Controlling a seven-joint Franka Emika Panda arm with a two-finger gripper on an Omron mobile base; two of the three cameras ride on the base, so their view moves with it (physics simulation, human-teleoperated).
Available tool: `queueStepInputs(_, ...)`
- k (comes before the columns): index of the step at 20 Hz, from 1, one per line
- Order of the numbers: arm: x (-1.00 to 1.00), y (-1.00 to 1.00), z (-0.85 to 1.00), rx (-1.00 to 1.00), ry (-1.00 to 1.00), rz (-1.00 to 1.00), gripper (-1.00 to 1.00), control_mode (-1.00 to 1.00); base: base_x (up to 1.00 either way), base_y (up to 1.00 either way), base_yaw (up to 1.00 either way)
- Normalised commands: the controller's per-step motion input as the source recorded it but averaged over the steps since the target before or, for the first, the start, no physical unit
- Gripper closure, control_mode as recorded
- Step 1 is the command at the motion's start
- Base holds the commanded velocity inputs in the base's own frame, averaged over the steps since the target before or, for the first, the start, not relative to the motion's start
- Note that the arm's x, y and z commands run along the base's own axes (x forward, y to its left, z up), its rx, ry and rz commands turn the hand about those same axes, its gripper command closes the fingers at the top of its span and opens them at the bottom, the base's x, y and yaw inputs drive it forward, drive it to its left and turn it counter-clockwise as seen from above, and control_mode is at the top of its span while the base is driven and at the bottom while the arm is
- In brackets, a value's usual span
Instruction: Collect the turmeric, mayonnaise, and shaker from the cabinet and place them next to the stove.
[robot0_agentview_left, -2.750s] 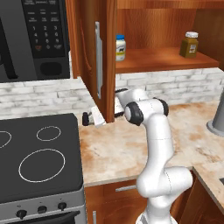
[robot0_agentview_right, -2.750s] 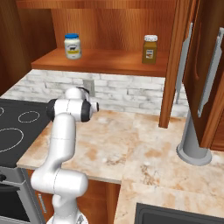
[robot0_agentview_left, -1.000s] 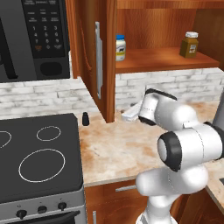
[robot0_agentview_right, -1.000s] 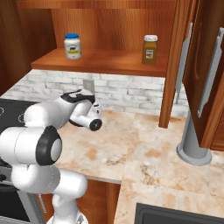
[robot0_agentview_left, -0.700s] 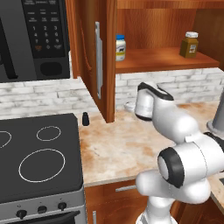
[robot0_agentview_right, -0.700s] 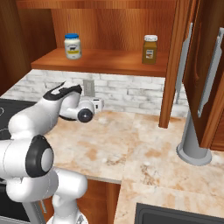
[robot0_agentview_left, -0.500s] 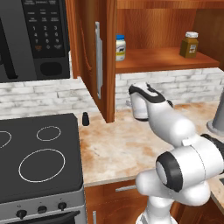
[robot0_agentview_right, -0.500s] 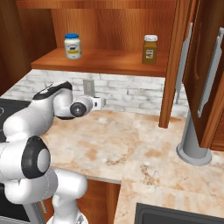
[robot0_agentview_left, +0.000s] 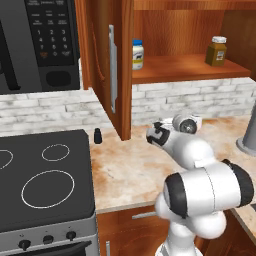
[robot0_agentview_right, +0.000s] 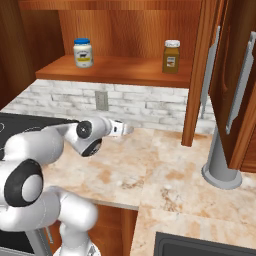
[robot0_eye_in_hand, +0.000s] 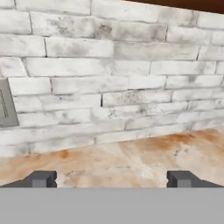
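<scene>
The black shaker (robot0_agentview_left: 98, 135) stands on the counter beside the stove (robot0_agentview_left: 45, 185), apart from the arm. On the cabinet (robot0_agentview_left: 185, 70) shelf, the mayonnaise (robot0_agentview_left: 137, 54) (robot0_agentview_right: 83, 52) sits near the open door and the turmeric (robot0_agentview_left: 216, 51) (robot0_agentview_right: 171, 56) further right. My gripper (robot0_agentview_left: 156, 134) (robot0_agentview_right: 124, 129) hovers low over the counter below the shelf, pointing at the brick backsplash. In the hand view the gripper (robot0_eye_in_hand: 110, 179) is open, fingertips (robot0_eye_in_hand: 42, 178) wide apart with nothing between them.
The cabinet door (robot0_agentview_left: 107, 75) with its long silver handle hangs open between stove and shelf. A microwave (robot0_agentview_left: 37, 45) hangs above the stove. A grey cylinder (robot0_agentview_right: 222, 160) stands on the counter at right. A wall outlet (robot0_agentview_right: 101, 100) sits on the backsplash.
The hand has drawn away from the shaker, which stays by the stove. It swung right, then turned to face the backsplash under the shelf. The jaws stayed open.
</scene>
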Motion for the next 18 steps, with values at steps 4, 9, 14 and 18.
queueStepInputs(4, -0.21, -0.64, 1.00, 0.00, 0.29, -0.29, -1.00, -1.00, 0.00, 0.00, 0.00)
queueStepInputs(9, -0.28, -0.49, 1.00, 0.00, 0.28, -0.26, -1.00, -1.00, 0.00, 0.00, 0.00)
queueStepInputs(14, -0.21, -0.24, 0.82, 0.00, 0.26, -0.20, -1.00, -1.00, 0.00, 0.00, 0.00)
queueStepInputs(18, -0.13, -0.26, -0.03, 0.04, -0.03, -0.01, -1.00, -1.00, 0.00, 0.00, 0.00)
